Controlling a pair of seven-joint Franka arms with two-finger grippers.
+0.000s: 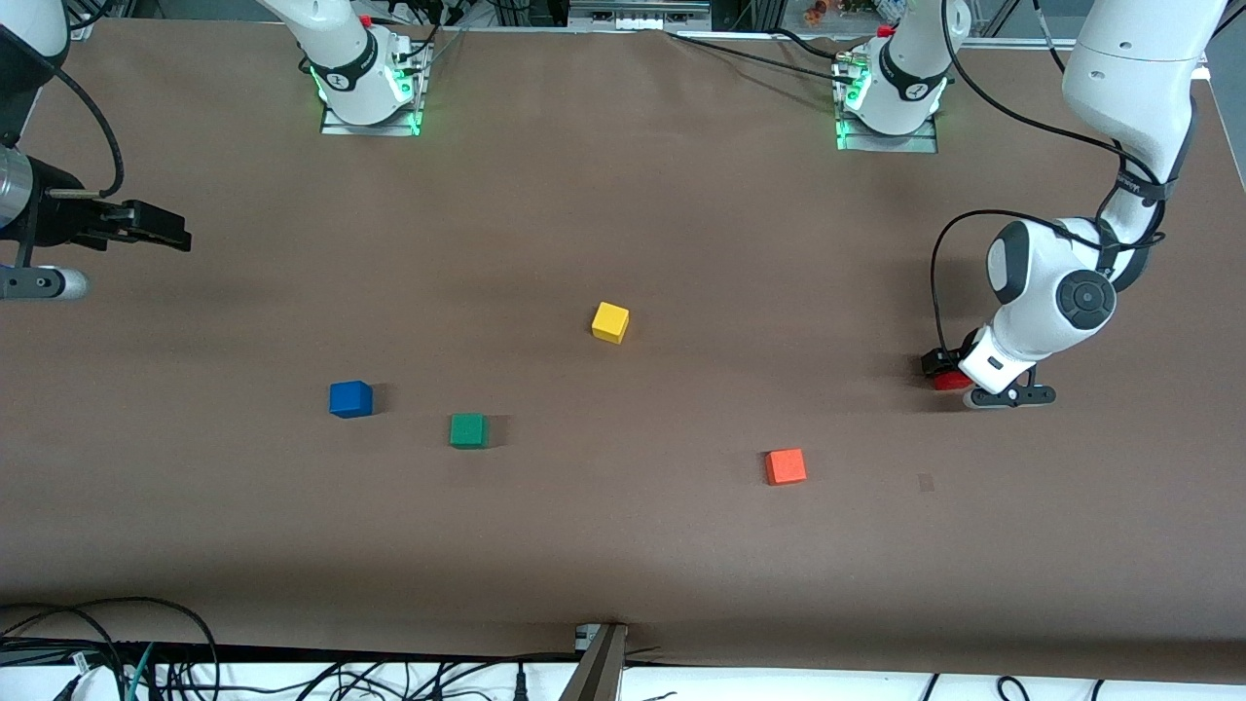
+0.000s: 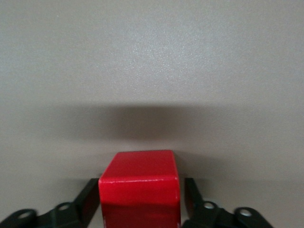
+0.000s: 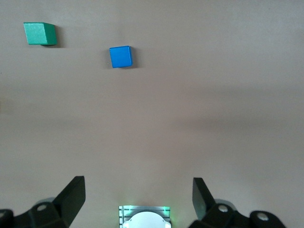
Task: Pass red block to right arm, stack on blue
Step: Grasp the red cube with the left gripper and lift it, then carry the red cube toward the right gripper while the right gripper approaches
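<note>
Red block (image 2: pixel 139 190) sits at the right of the front frame, on the table at the left arm's end, mostly hidden under the left gripper (image 1: pixel 949 375). In the left wrist view we see it low and centred, between the two black fingers (image 2: pixel 83 202); a thin gap shows on each side, so we judge the jaws narrow around it, not yet clamped. Step in hand: the pick-up for the handover. Next we need the squeeze, then a lift toward mid-table. The right gripper (image 1: pixel 156 229) waits at the left edge of the front frame, jaws wide. The blue block (image 1: pixel 350 399) lies lower left, beside a green block (image 1: pixel 468 430). The red cube looks deep red, glossy, sharp-edged and square to the fingers.
</note>
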